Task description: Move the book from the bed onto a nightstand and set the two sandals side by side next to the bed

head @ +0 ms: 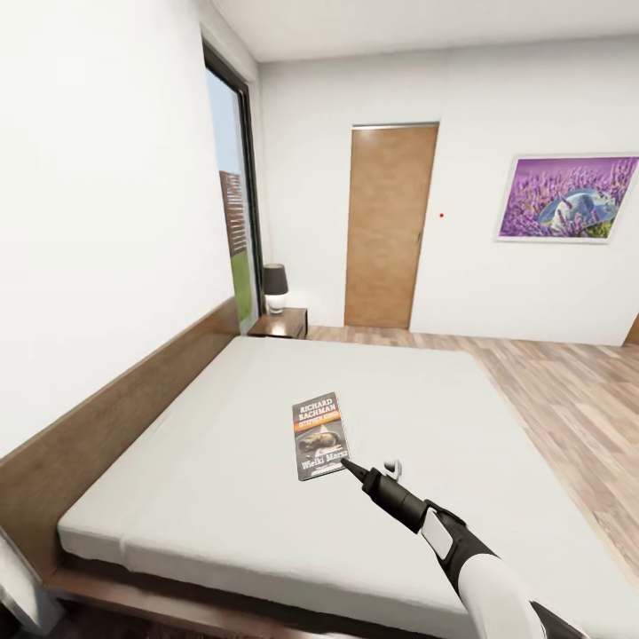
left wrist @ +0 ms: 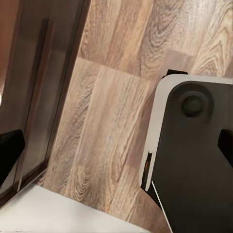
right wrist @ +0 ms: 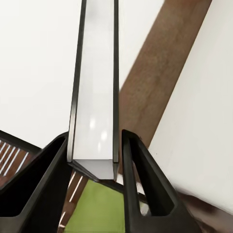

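Note:
The book (head: 319, 435), dark with an orange band and white lettering, is in the air above the off-white bed (head: 195, 470). My right gripper (head: 353, 469) reaches in from the near right and holds the book's near corner. In the right wrist view the book (right wrist: 95, 87) appears edge-on, white pages between dark covers, with both fingers of the right gripper (right wrist: 94, 141) pressed to its sides. A dark nightstand (head: 282, 325) stands at the bed's far left corner. My left gripper (left wrist: 116, 150) hangs open over the wood floor. The sandals are out of view.
A dark-shaded lamp (head: 274, 286) sits on the nightstand, beside the tall window (head: 235, 204). A brown door (head: 390, 226) and a lavender picture (head: 568, 197) are on the far wall. Plank floor (head: 568, 399) runs along the bed's right side. My own base (left wrist: 199, 165) is beside the left gripper.

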`<state>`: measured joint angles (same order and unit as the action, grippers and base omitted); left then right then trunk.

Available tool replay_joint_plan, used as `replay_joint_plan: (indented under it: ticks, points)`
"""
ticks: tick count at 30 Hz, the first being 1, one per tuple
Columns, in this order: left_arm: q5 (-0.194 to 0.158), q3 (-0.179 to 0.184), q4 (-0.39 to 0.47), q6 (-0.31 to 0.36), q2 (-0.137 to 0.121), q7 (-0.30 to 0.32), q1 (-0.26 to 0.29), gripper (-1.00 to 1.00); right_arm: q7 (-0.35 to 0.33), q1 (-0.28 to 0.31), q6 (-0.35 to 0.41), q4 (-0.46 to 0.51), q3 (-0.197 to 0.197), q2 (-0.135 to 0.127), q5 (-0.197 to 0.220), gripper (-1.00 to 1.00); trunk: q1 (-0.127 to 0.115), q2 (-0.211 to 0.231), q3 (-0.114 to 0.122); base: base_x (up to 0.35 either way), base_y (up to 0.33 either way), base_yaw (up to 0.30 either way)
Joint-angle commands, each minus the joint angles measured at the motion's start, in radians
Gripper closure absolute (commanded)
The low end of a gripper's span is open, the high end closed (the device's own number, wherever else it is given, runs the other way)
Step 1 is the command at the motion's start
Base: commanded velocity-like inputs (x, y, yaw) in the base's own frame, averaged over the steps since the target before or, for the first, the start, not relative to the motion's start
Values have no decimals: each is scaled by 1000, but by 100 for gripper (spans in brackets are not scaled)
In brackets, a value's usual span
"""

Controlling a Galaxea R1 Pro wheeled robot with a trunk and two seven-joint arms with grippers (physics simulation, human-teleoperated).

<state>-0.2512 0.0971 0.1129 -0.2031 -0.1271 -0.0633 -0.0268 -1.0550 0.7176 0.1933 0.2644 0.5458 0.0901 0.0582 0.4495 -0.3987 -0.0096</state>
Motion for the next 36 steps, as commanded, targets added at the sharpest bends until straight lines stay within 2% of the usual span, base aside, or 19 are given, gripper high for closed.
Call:
replay_joint_plan:
  ticks: [1,16,36]
  points:
    - [-8,9,2,-1,0,-4,-1,-100,-2,0,11,1,3,0,8,100,0,-1,-1,0,0,244]
    - [-8,9,2,-1,0,-4,-1,-100,-3,0,10,1,4,0,9,100,0,-1,-1,0,0,225]
    - [-8,9,2,-2,0,-4,-1,-100,-3,0,10,1,4,0,9,100,0,-1,-1,0,0,18]
